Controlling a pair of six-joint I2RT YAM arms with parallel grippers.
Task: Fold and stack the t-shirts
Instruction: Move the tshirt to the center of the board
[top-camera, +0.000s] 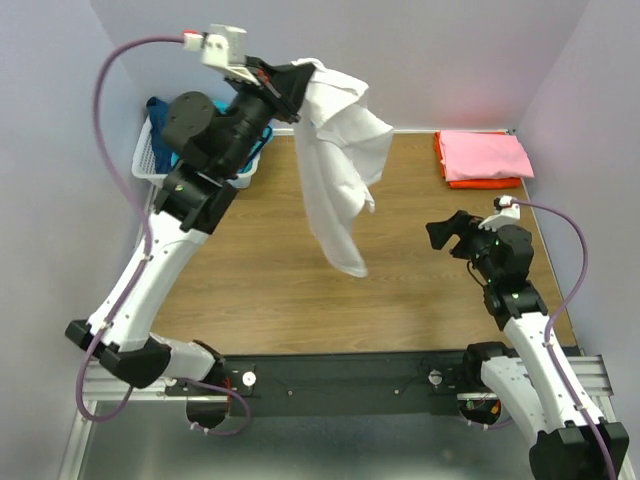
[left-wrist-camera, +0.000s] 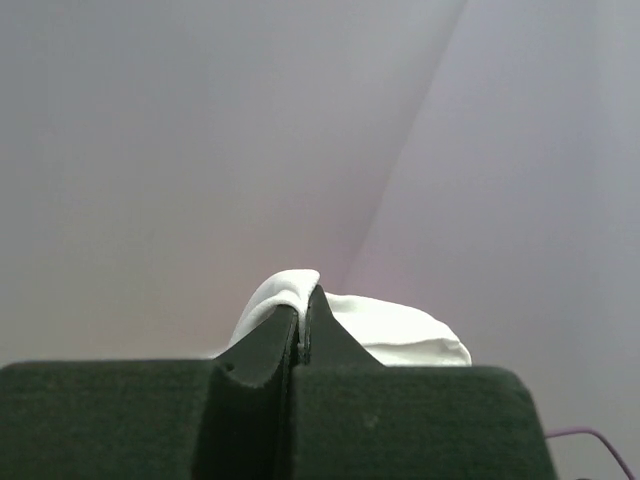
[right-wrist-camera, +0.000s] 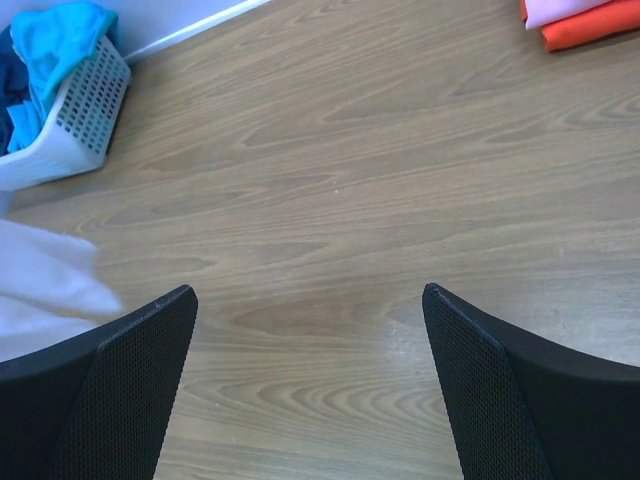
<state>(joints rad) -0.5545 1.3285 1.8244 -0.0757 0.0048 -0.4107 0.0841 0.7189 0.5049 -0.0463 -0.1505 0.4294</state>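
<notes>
- White shirt (top-camera: 340, 170) (left-wrist-camera: 400, 335) (right-wrist-camera: 45, 285): one. Unfolded, hanging in the air over the far left half of the table (top-camera: 260, 270). It is bunched at the top and its lower end dangles above the middle of the table. Whether that end touches the wood cannot be told.
- Left tool (top-camera: 300, 85) (left-wrist-camera: 302, 320): one. High up near the back wall, fingers pressed together, pinching a fold at the top of the white shirt. In the wrist view the cloth bulges over and behind the fingertips.
- Right tool (top-camera: 450, 232) (right-wrist-camera: 310, 300): one. Fingers spread wide, holding nothing, hovering over the right side of the table, well apart from the white shirt.
- Pink shirt (top-camera: 485, 155) (right-wrist-camera: 560, 8): one. Folded flat, lying on top of the orange shirt at the far right corner of the table.
- Orange shirt (top-camera: 485, 183) (right-wrist-camera: 590, 30): one. Folded, under the pink shirt, with its edge showing along the near and left sides.
- Basket (top-camera: 150, 165) (right-wrist-camera: 85, 110): one. White slatted plastic, at the far left corner of the table, partly hidden by the left arm in the top view. Contents: two shirts, both crumpled.
- Teal shirt (right-wrist-camera: 60, 30): one. In the basket, heaped up past the rim.
- Navy shirt (right-wrist-camera: 15, 90): one. In the basket, beside and partly under the teal shirt.
- Shirts in all: five. One is in the air, two are stacked and two are in the basket.
</notes>
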